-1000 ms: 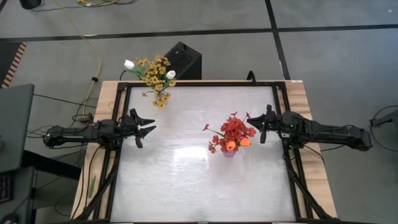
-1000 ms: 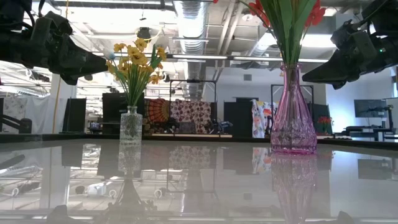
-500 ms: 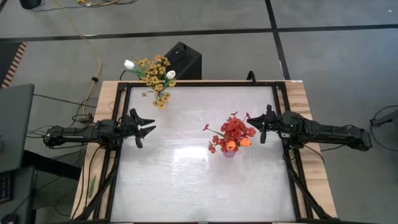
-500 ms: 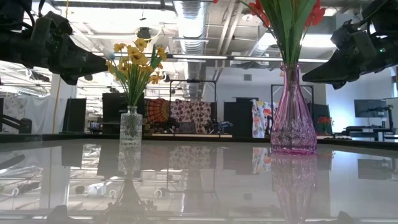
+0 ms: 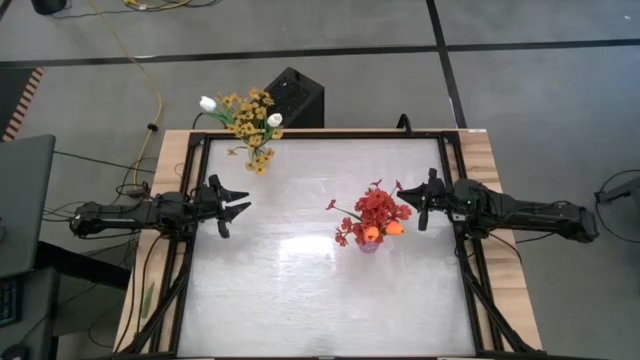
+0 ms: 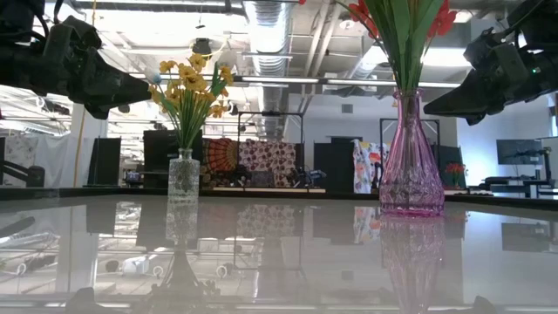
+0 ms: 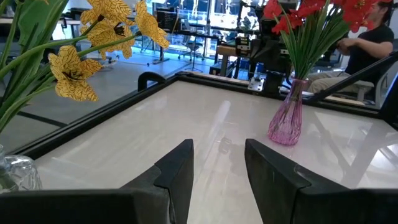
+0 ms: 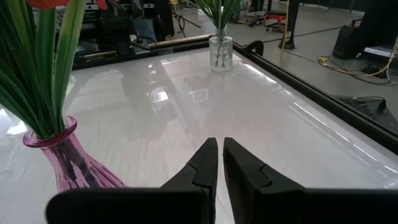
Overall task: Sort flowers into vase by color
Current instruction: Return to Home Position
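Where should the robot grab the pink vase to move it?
Grip the pink vase at its slim neck, coming in level from the side of the right gripper. Its belly probably flares too wide, and the red flowers spread above the rim.

Workshop scene: a glossy white tabletop (image 5: pixel 300 290), framed in black, reflects the ceiling lights. A black box (image 5: pixel 294 97) sits on the grey floor just past its far edge, and a yellow cable (image 5: pixel 130 50) trails beyond the far left corner. A seated person (image 7: pixel 373 46) in a dark shirt is visible in the room behind.
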Robot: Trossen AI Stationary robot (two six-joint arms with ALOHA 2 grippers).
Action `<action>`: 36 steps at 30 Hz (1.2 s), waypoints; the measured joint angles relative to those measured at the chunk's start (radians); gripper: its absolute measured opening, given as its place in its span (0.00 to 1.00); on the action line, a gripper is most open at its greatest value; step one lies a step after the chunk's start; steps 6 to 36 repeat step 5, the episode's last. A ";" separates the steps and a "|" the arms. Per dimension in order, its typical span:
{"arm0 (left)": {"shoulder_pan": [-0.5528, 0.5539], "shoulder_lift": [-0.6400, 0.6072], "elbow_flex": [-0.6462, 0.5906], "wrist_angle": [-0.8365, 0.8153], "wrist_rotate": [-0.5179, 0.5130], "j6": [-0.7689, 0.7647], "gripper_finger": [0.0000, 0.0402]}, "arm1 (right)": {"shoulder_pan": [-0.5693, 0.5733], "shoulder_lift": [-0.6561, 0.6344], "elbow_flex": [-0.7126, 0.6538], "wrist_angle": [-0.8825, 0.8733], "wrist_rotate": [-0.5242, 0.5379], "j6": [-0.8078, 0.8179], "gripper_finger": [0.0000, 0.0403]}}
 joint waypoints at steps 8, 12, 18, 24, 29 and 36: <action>0.000 0.000 0.000 0.000 0.000 0.000 0.33 | 0.000 0.000 0.000 0.000 0.000 0.000 0.14; 0.000 0.000 0.000 0.000 0.000 0.000 0.33 | 0.000 0.000 0.000 0.000 0.000 0.000 0.14; 0.000 0.000 0.000 0.000 0.000 0.000 0.33 | 0.000 0.000 0.000 0.000 0.000 0.000 0.14; 0.000 0.000 0.000 0.000 0.000 0.000 0.33 | 0.000 0.000 0.000 0.000 0.000 0.000 0.14; 0.000 0.000 0.000 0.000 0.000 0.000 0.33 | 0.000 0.000 0.000 0.000 0.000 0.000 0.14; 0.000 0.000 0.000 0.000 0.000 0.000 0.33 | 0.000 0.000 0.000 0.000 0.000 0.000 0.14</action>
